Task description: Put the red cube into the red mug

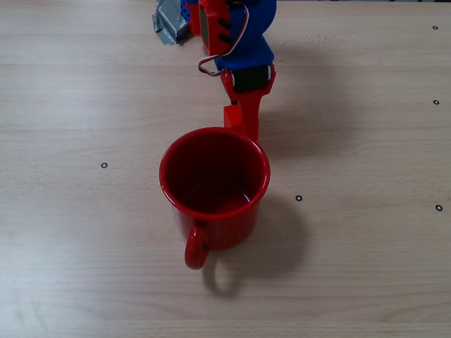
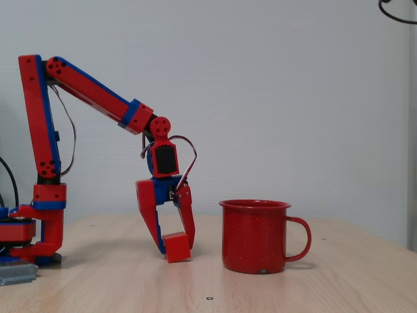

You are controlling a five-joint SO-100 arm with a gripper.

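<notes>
arm: we see a red and blue jointed plastic arm [image 2: 91, 88] rising from its base at the left of the side-on fixed view, folding over and pointing its wrist down toward the table.
gripper: the red two-finger gripper [image 2: 176, 244] hangs tips-down; in the side-on view its two fingers are drawn in to about one cube's width, one on each side of the cube.
cube: the small matte bright red cube [image 2: 177, 247] sits clamped between the fingertips, tilted, with its lower corner at or just above the tabletop; we cannot tell if it touches. from above we see only a red block [image 1: 234, 116] beside the finger.
mug: the large glossy red cylindrical mug [image 1: 213, 189] stands upright on the table, mouth open; its inside shows no cube. in the overhead fixed view its loop handle points to 6 o'clock.
cube to mug: in the overhead view the gripper and cube lie at about 12 o'clock of the mug, just beyond its rim; in the side-on view the cube is at 9 o'clock of the mug [image 2: 255, 236], near but apart.
table: a pale wood-grain tabletop [image 1: 84, 232] with small black ring marks.
</notes>
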